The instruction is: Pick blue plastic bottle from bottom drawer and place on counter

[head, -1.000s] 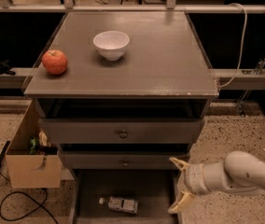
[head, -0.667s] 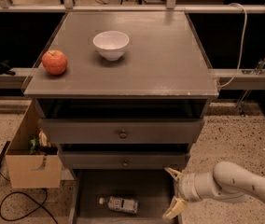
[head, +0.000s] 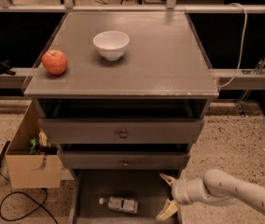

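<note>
Grey cabinet, bottom drawer (head: 123,185) pulled open, gripper (head: 166,196) low at its right side.
Blue plastic bottle (head: 119,204) lies on its side on the drawer floor, cap to the left, toward the near edge. The gripper sits just right of it, fingers spread wide and holding nothing (probably opened to take the bottle from the side). The counter (head: 160,64) carries a white bowl (head: 111,44) and a red apple (head: 54,62) at left. Against the earlier views, the gripper has come lower and further left, toward the bottle, which is unmoved.
</note>
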### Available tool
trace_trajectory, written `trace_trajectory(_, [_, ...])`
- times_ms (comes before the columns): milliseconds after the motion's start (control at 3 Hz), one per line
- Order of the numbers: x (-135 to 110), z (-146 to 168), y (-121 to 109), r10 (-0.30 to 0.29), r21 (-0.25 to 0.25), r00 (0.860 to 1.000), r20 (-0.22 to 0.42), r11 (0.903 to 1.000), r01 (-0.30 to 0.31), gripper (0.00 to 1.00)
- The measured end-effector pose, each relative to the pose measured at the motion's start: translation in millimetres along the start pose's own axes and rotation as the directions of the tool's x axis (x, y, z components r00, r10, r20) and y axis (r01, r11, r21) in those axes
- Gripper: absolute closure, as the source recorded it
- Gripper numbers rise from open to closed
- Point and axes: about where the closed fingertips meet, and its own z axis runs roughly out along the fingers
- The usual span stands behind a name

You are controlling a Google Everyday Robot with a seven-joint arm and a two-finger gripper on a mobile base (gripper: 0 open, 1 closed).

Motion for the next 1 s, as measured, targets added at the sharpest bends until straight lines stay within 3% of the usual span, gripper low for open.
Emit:
trace_trajectory(333, [15.2,18.0,-3.5,0.037,0.013,0.999,-0.008,0.9992,-0.037,0.00])
trace_trajectory(1000, [65.3,94.1,-14.0,0.114,-0.010,0.993,-0.012,0.9934,-0.114,0.00])
